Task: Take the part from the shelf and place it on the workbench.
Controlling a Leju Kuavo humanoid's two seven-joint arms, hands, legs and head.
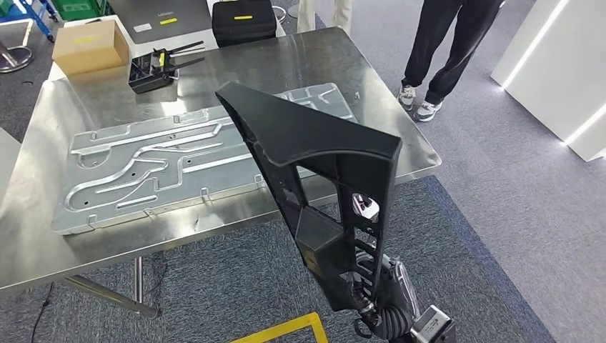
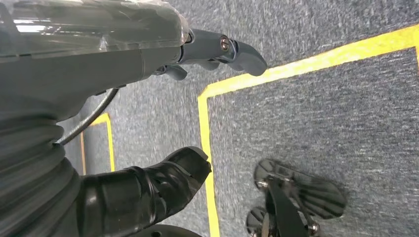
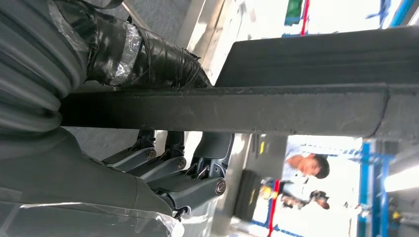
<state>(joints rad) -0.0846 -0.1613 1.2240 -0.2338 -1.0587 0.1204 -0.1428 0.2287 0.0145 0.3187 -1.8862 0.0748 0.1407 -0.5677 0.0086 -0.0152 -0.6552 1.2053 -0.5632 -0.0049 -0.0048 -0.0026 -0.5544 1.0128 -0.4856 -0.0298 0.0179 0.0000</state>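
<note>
Fingers [image 3: 163, 165] of our right hand [image 1: 379, 293] are wrapping around the lower end of the black part [image 1: 314, 157], with the thumb on the opposite face, so the part is clamped between them. We are holding it up in front of us: a large black plastic frame with a flat triangular top and open windows lower down. In the head view it is hanging over the near right corner of the steel table [image 1: 64, 257] and hiding some of it.

On the table we are seeing a big pressed metal panel [image 1: 179, 168] lying flat across most of the top. Behind it are sitting a small black device with antennas [image 1: 154, 70], a cardboard box [image 1: 89, 46], a black case [image 1: 243, 21] and a dark laptop [image 1: 168, 18]. A person's legs [image 1: 439, 57] are standing on the grey carpet past the far right corner of the table.

Our left hand [image 2: 148, 64] is hanging over the carpeted floor beside a yellow floor line [image 2: 306, 64]; its fingers are apart and holding nothing.
</note>
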